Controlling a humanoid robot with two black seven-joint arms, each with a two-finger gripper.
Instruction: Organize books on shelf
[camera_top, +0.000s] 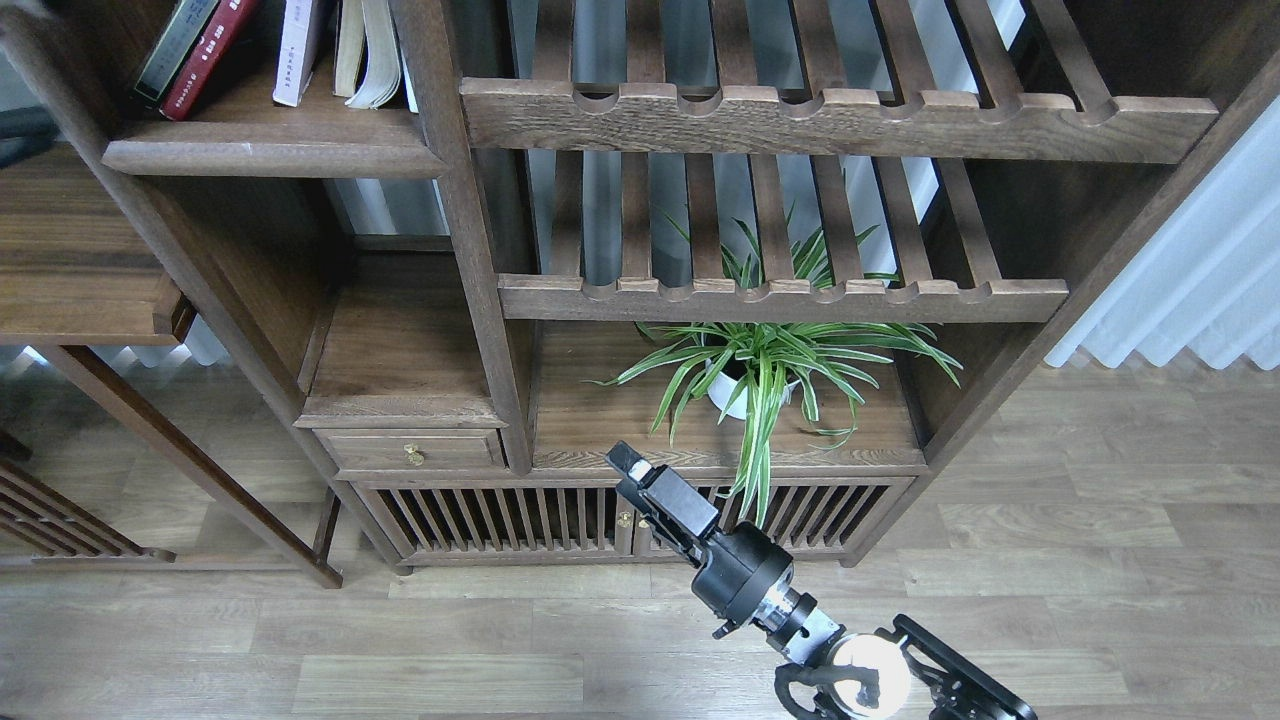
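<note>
The shelf (270, 150) is a solid dark plank at the top left. On it a thick dark book with a greenish spine (172, 48) leans at the far left, against the dark red book (210, 55). The pale lavender-white book (297, 50) stands to their right. My right gripper (632, 467) is low in the middle, in front of the cabinet and far from the books; its fingers read as one dark bar. A dark blurred piece of my left arm (22, 130) shows at the left edge, beside the shelf post.
Cream-beige books with fanned pages (365, 50) stand at the plank's right end against the upright post (460, 230). Slatted shelves (830, 115) fill the right bay. A potted spider plant (760, 370) sits on the low cabinet top. A small drawer (412, 452) is below left.
</note>
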